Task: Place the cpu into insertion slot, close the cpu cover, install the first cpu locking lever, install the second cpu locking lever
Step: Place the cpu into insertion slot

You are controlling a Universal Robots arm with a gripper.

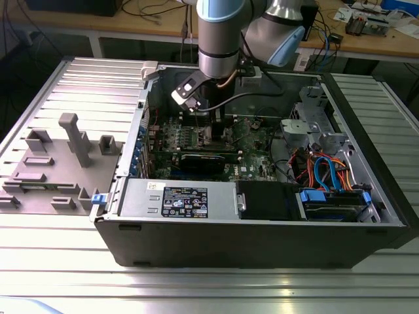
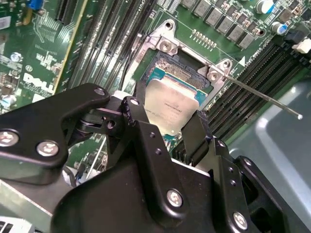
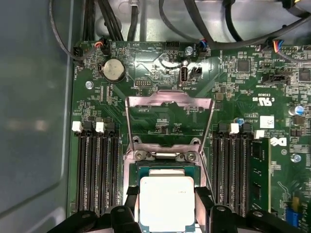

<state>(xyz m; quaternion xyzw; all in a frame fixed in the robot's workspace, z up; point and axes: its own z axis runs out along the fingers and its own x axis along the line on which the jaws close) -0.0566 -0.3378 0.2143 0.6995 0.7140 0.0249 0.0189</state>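
Note:
My gripper (image 2: 167, 110) reaches down into the open computer case (image 1: 196, 242) over the green motherboard (image 3: 243, 87). Its black fingers (image 3: 203, 201) are shut on two opposite sides of the cpu (image 3: 166, 201), a silver-grey square chip. The cpu (image 2: 171, 104) sits over the insertion slot (image 3: 165, 167), whose dark contact field (image 2: 179, 73) and metal rim show beyond the chip's edge. I cannot tell whether the chip rests in the slot or hovers just above it. The cpu cover (image 3: 169, 101) stands raised on its hinge beyond the slot. A thin locking lever (image 2: 262, 97) sticks out free beside the slot.
Long black memory slots (image 3: 95, 170) flank the socket on both sides. Black cables (image 3: 194, 19) run along the board's far edge. In the exterior view, a power supply (image 1: 183, 199) and drive bay (image 1: 330, 203) fill the case front; a grey fixture (image 1: 59, 163) lies at the exterior view's left.

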